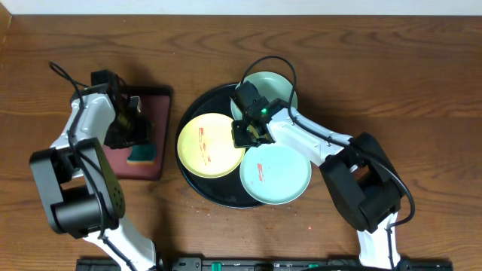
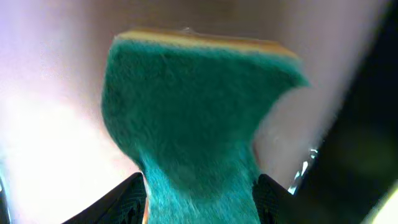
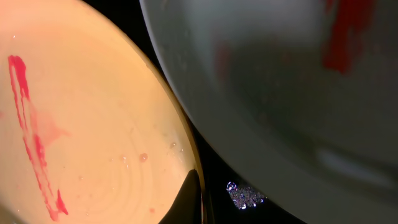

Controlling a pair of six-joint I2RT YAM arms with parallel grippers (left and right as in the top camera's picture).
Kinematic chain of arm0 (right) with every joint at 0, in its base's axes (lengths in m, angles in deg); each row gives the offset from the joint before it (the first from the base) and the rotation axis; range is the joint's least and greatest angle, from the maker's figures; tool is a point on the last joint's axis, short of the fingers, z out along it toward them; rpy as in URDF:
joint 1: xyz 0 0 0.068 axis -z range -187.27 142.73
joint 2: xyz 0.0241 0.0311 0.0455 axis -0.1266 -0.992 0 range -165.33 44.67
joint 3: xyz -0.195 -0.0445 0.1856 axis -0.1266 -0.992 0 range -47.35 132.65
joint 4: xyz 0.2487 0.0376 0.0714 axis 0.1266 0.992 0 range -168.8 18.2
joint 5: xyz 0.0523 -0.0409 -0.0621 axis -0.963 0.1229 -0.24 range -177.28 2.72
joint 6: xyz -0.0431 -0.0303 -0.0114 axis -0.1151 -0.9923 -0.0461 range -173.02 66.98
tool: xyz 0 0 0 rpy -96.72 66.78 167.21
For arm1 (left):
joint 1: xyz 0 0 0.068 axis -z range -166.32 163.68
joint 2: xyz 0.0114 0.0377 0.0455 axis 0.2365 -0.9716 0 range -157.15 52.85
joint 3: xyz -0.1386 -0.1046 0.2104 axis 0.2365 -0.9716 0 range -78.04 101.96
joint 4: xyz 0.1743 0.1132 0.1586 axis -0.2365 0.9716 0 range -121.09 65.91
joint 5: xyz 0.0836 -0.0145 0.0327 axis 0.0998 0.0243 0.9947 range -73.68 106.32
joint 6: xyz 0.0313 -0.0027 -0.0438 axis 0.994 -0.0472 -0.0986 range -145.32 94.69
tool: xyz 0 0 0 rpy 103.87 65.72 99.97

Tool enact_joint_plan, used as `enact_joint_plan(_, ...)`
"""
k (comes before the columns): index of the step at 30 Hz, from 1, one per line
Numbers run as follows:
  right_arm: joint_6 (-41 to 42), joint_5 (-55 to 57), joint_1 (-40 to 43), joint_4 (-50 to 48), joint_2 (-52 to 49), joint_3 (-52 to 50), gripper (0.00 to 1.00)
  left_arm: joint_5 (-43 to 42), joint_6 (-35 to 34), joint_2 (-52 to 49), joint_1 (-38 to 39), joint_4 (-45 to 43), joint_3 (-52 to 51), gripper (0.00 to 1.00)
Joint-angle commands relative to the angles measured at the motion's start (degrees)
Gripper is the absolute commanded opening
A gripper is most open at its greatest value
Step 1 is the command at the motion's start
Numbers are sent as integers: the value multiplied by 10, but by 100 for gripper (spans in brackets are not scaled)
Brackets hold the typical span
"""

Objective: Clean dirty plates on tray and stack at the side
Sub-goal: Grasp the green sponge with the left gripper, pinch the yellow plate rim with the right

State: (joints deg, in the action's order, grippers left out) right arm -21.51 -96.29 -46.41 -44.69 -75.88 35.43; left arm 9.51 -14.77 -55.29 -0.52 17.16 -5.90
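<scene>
The black tray (image 1: 218,193) at mid-table holds a red-streaked yellow plate (image 1: 210,144), a smeared front aqua plate (image 1: 275,173) and a rear aqua plate (image 1: 279,85) half hidden by the right end effector (image 1: 249,135). Its fingers are closed. The left end effector (image 2: 200,198) is partly open around a green sponge (image 2: 193,118).

Wood-grain table (image 1: 392,68), glossy black tray (image 1: 197,185) — smooth plastic plates (image 1: 211,144), and a fuzzy, rough-faced green sponge (image 2: 193,118).

Overhead looks straight down on the whole table (image 1: 392,68). Left wrist view sits tight against the sponge (image 2: 199,118). Right wrist view looks closely down on yellow plate (image 3: 93,124) and tray (image 3: 214,158), both shared with overhead.
</scene>
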Motion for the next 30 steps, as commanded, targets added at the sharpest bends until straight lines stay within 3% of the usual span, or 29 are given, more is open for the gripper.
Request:
enact_joint_plan(1,-12,-5,2,-3,-12,7,1,-11,4,14,-1,1,10,57)
enact_joint_plan(8,-12,-5,2,-3,-12,7,1,-11,3,7,-1,-22,-7,44)
enact_joint_plan(12,-11,-4,2,-3,-12,7,1,-11,3,7,-1,-33,-7,45)
enact_joint_plan(16,-12,-5,5,-2,-12,7,1,-11,3,7,-1,-47,-11,56)
enact_joint_plan(24,-11,-4,5,-3,-12,7,1,-11,3,6,-1,-68,-41,55)
enact_joint_plan(27,-12,-4,6,-3,-12,7,1,-11,-1,6,-1,-70,-46,46)
enact_joint_plan(30,-11,-4,6,-3,-12,7,1,-11,-1,7,-1,-72,-46,30)
